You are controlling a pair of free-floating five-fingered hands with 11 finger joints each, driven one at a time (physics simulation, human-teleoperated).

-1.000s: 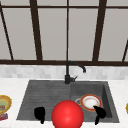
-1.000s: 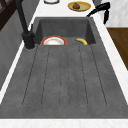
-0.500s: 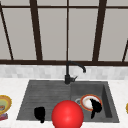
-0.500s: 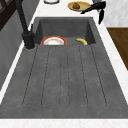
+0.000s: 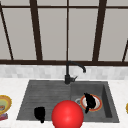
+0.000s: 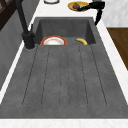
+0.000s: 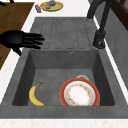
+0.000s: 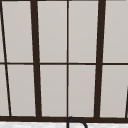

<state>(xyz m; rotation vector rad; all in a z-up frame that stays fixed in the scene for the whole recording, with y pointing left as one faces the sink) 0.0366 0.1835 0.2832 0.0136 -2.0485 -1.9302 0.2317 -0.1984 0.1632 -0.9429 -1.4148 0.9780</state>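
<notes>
Fingers (image 7: pixel 35 40) of right hand (image 7: pixel 17 41): straight, spread, holding nothing. Hand is in the air by the front edge of the sink (image 7: pixel 62 110), above the basin. Since a second ago it has shifted slightly leftward over the plate (image 7: pixel 80 95), with no contact.

Plate: flat on basin floor, toward back wall, unmoved.

Banana (image 7: pixel 35 96): beside plate, apart, toward front wall, unmoved.

Left hand (image 5: pixel 40 113): idle near sink's front left edge.

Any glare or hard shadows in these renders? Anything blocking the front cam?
Front view: flat light, no glare; a red sphere covers part of the sink at its front edge. Right side view: even light in the basin; the plate, the banana and the open right hand throw barely any shadow.
</notes>
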